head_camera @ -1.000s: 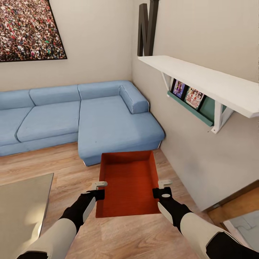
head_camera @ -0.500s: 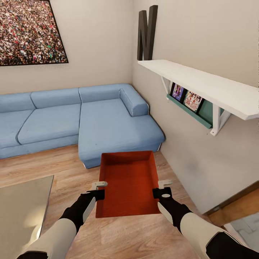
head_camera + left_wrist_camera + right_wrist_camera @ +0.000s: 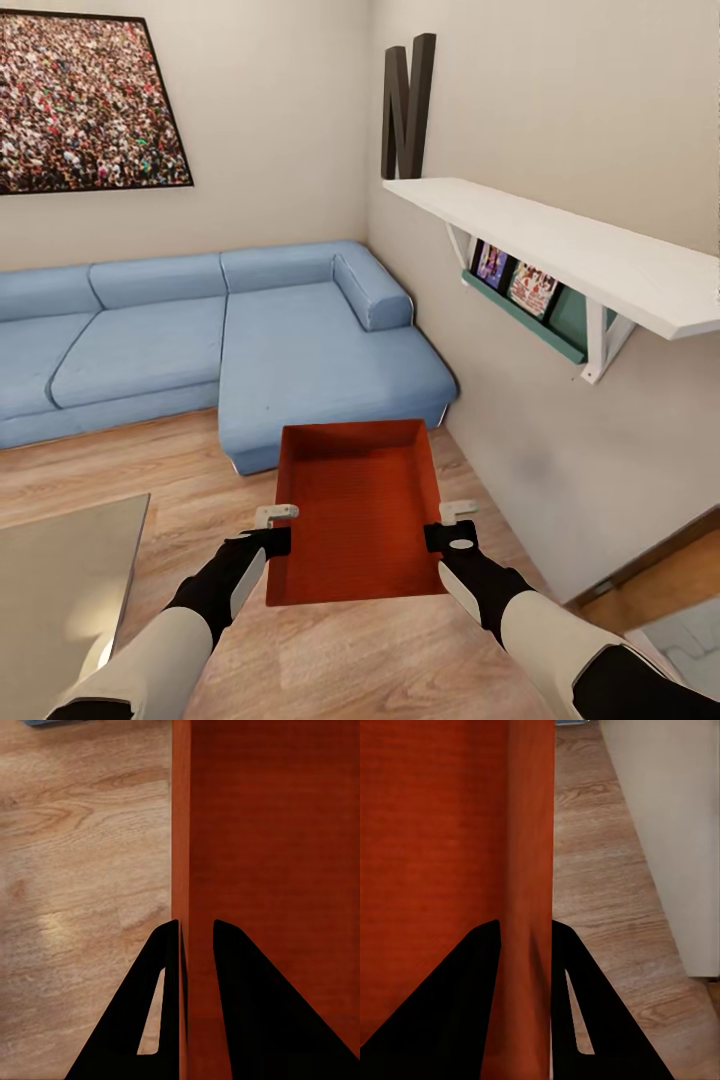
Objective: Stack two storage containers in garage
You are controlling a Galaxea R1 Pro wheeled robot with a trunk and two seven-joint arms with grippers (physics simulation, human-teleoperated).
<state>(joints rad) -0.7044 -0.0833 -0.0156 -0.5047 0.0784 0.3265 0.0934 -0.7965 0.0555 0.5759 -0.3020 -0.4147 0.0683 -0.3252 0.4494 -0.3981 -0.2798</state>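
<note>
One orange-red storage container (image 3: 358, 505) hangs level above the living room's light wood floor (image 3: 350, 655), held between both arms. My left gripper (image 3: 278, 530) is shut on its left wall, one finger inside and one outside. My right gripper (image 3: 445, 525) is shut on the right wall in the same way. In the left wrist view the black fingers of the left gripper (image 3: 196, 924) straddle the thin wall of the container (image 3: 262, 832). Seen from the right wrist, the right gripper (image 3: 526, 922) clamps the wall of the container (image 3: 435, 832) over the wood planks.
A blue corner sofa (image 3: 250, 340) stands just beyond the container. A glass table (image 3: 60, 570) is at the near left. The beige wall (image 3: 520, 430) with a white shelf (image 3: 560, 240) runs close along the right. A doorway opening (image 3: 660, 590) shows at the bottom right.
The whole head view has shifted: sofa, painting and shelf sit lower in the picture, so the camera has moved. The container and both grippers keep the same hold and place.
</note>
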